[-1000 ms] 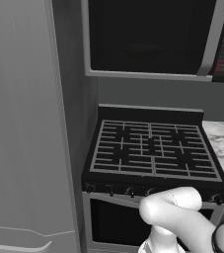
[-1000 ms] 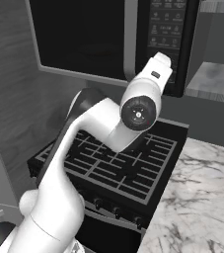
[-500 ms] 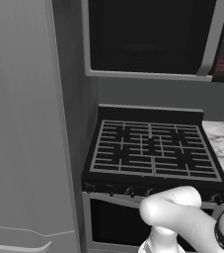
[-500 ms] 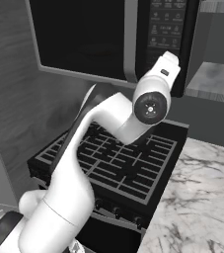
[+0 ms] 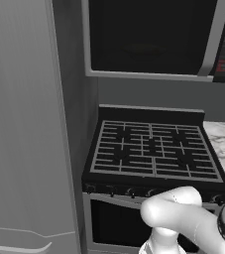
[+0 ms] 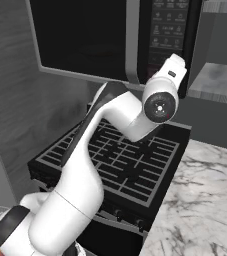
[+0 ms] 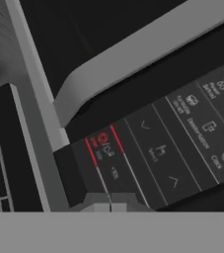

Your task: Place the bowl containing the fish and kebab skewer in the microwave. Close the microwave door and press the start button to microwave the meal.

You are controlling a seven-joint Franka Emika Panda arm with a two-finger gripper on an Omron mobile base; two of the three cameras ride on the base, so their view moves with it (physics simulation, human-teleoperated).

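Since the microwave door already lies flush against the front of the microwave, what remains, by the look of it, is the start press, and the arm is posed for just that. The jaws are closed with nothing between them, so the paired fingertips form one blunt point suited to poking a button rather than gripping. In the hand view they sit just short of the lower end of the button panel, nearest the keys marked in red; whether they touch the surface yet I cannot tell. In the right base view the wrist is raised in front of that same panel, beside the tall grey door handle.

The bowl can't be made out for certain: a faint pale shape shows through the dark glass in the left base view, too dim to name, so the fish and skewer are judged to be inside and shut away.

The panel is a narrow strip whose long axis runs vertically down the microwave's right side, facing out toward the robot; the handle runs parallel to it. Below stands the black stove, with the marble tabletop to its right and the grey fridge to its left.
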